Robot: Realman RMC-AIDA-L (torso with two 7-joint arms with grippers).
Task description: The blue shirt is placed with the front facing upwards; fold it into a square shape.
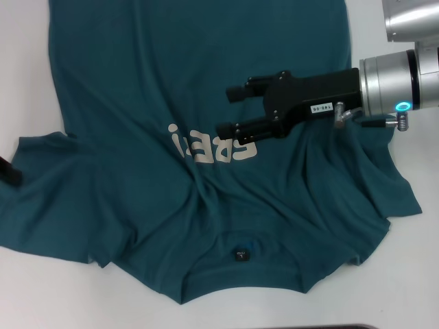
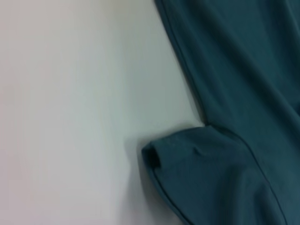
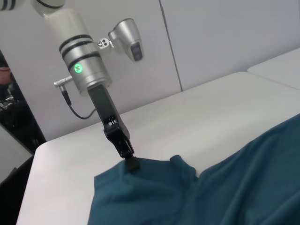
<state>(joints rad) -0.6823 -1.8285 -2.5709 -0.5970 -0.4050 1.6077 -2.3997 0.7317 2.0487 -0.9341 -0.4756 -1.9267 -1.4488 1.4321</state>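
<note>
White table [image 1: 411, 274] holds the blue shirt [image 1: 137, 103]; right gripper [image 1: 232, 110] jaws open, left gripper [image 3: 131, 163] pinching its sleeve.

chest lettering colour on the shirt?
Pale cream block lettering on the dark teal-blue shirt; clearest in the head view.

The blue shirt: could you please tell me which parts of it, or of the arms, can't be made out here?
- Blue shirt: hem cut off by head view's top edge.
- Lettering: partly covered by right end effector.
- Left end effector: grip on the sleeve unclear in right wrist view.
</note>
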